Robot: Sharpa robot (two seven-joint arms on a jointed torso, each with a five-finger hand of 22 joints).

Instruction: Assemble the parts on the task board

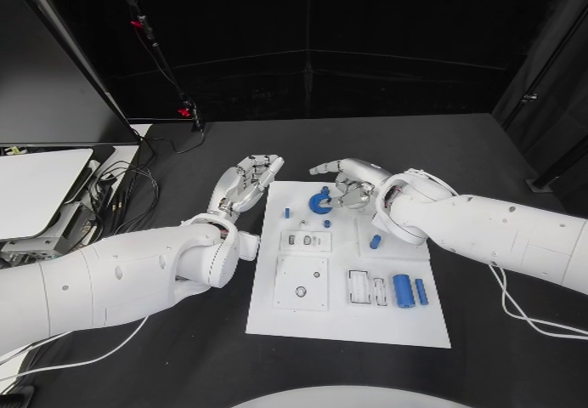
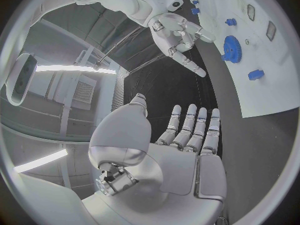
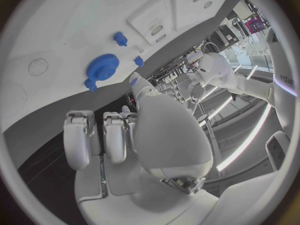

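Stage of assembly: early, by the look of it. The task board (image 1: 349,327) lies flat in the middle of the black worktop (image 1: 490,153). A blue gear (image 1: 319,201) sits near the board's far edge, with several small blue pieces around it, among them a small peg (image 1: 287,212) and a short stub (image 1: 376,242) further toward the right edge. A large blue cylinder (image 1: 402,291) and a slimmer blue bar (image 1: 421,291) lie on their sides in the near right part of the board, beside open rectangular slots. Most recesses on the board appear unfilled, so the bulk of the fitting seems left to do; whether the gear is seated on a post or merely resting cannot be told.

The left hand (image 1: 249,183) hovers at the board's far left corner, fingers straight and slightly apart, holding nothing. The right hand (image 1: 349,183) is just beside the gear at the far edge, fingers loosely curled with nothing between them.

Comparison of views: the head view gives the whole layout of the board, including the cylinder and bar. The left wrist view adds the right hand (image 2: 178,37) seen palm-side, fingers bent and not holding a part, with the gear (image 2: 232,49) close by. The right wrist view shows the gear's (image 3: 102,68) teeth and its own fingers (image 3: 115,135) short of it, not touching.
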